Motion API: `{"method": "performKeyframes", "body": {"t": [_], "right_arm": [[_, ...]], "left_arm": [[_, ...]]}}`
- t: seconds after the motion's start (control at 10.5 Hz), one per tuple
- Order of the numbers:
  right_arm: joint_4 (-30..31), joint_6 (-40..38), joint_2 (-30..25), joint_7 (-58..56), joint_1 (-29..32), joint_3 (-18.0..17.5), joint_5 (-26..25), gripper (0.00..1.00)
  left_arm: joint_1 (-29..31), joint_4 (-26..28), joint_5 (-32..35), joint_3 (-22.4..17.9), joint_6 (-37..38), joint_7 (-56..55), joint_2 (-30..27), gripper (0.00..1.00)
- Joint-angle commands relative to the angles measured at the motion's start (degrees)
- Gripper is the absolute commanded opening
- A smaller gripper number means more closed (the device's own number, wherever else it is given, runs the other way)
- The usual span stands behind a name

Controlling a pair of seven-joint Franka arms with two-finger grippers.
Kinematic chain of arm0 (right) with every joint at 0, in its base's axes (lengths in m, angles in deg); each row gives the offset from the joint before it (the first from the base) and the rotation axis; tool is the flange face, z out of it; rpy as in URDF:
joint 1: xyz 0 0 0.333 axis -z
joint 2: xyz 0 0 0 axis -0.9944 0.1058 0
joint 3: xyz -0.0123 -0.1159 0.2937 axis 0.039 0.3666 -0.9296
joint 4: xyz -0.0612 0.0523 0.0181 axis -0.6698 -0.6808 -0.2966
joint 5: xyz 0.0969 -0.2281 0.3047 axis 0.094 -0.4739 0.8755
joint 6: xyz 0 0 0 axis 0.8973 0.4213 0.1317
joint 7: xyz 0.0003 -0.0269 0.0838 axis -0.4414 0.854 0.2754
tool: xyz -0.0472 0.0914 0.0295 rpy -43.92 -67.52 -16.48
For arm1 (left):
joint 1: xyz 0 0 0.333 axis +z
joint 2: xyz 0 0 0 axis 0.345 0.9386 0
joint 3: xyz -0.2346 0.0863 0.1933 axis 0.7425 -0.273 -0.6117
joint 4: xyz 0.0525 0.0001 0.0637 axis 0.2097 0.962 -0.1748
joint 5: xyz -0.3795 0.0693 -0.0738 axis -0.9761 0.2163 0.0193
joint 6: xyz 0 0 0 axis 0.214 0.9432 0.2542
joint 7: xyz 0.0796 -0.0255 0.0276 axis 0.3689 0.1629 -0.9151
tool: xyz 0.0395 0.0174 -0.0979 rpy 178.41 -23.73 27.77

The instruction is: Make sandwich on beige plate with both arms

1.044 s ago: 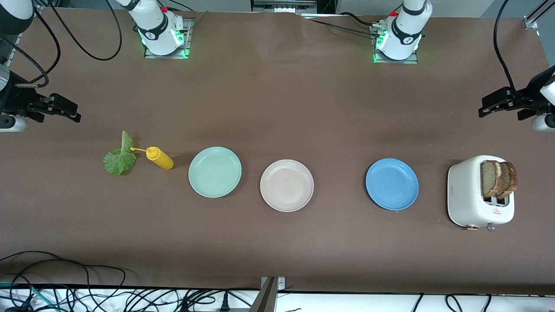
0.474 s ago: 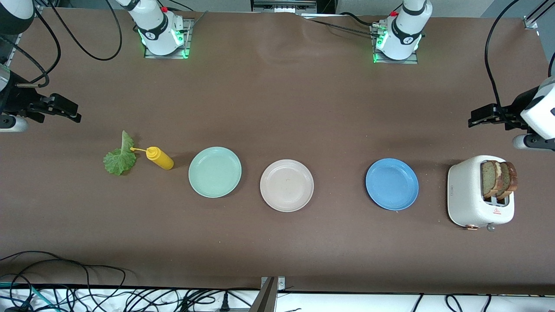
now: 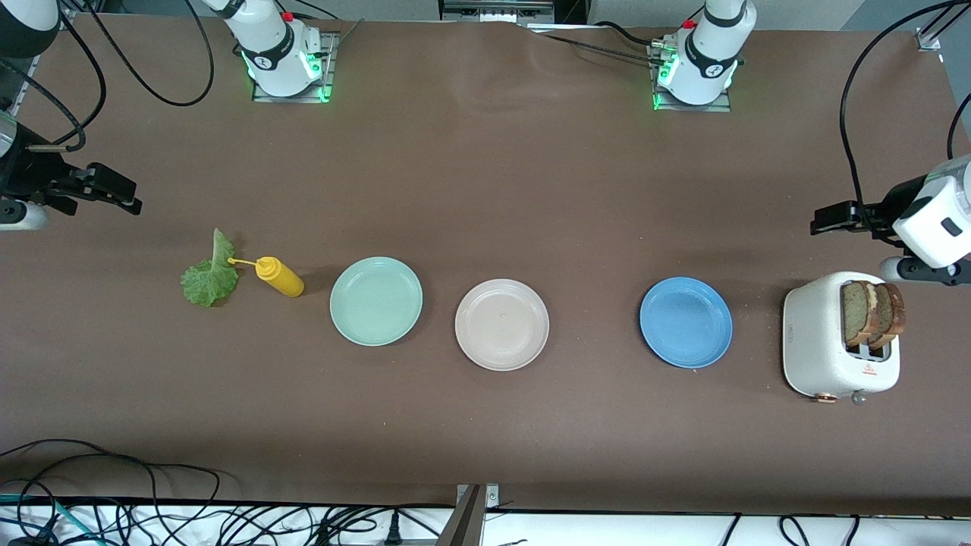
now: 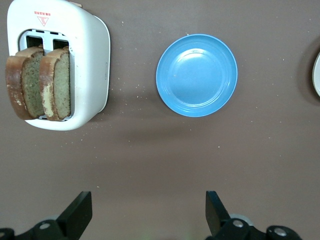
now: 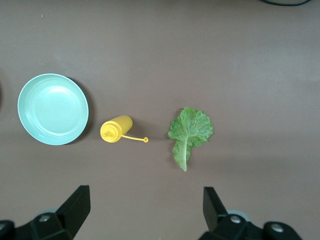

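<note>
The brown bench [image 3: 485, 189] carries everything in one row. Largest on it is the white toaster [image 3: 823, 337] at the left arm's end, with two bread slices [image 3: 872, 311] standing upright in its slots, crusts dark brown. Three round plates follow along the row toward the right arm's end: the blue plate [image 3: 686, 322] nearest the toaster, then the beige plate [image 3: 501, 324] about mid-bench, bare, then the mint-green plate [image 3: 376, 301] just beside it and apart. Next comes the lettuce leaf [image 3: 208, 277], lying flat near the right arm's end of the bench, and the yellow squeeze bottle [image 3: 279, 276], standing upright between the leaf and the mint-green plate, its thin nozzle pointing toward the leaf's edge.

The left pincer [image 4: 148, 212] hangs in the air over bare bench beside the toaster, fingers spread wide and holding nothing. The right pincer [image 5: 145, 210] hangs over bare bench at the right arm's end, near the lettuce leaf and the bottle, also spread wide and holding nothing. In the front view each shows at its own edge of the bench.
</note>
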Motion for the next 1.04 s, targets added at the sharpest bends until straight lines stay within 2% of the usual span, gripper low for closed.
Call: {"method": "performKeyframes", "body": {"t": [0.0,0.19,0.38,0.95], "right_arm": [[-0.6,-0.1,-0.1,0.4,0.3,-0.5,-0.6,1.00],[-0.6,-0.1,-0.2,0.4,0.3,-0.6,-0.6,1.00],[-0.6,-0.1,-0.2,0.4,0.3,-0.6,-0.5,1.00],[-0.6,-0.1,-0.1,0.4,0.3,-0.6,-0.5,1.00]], "left_arm": [[1.0,-1.4,1.1,0.2,-0.2,1.1,1.1,1.00],[0.8,-1.4,1.6,0.1,-0.8,1.0,1.5,1.00],[0.5,-1.4,5.3,0.3,-1.8,1.1,2.5,1.00],[2.1,-1.4,5.7,-0.4,-7.4,2.0,5.4,1.00]]}}
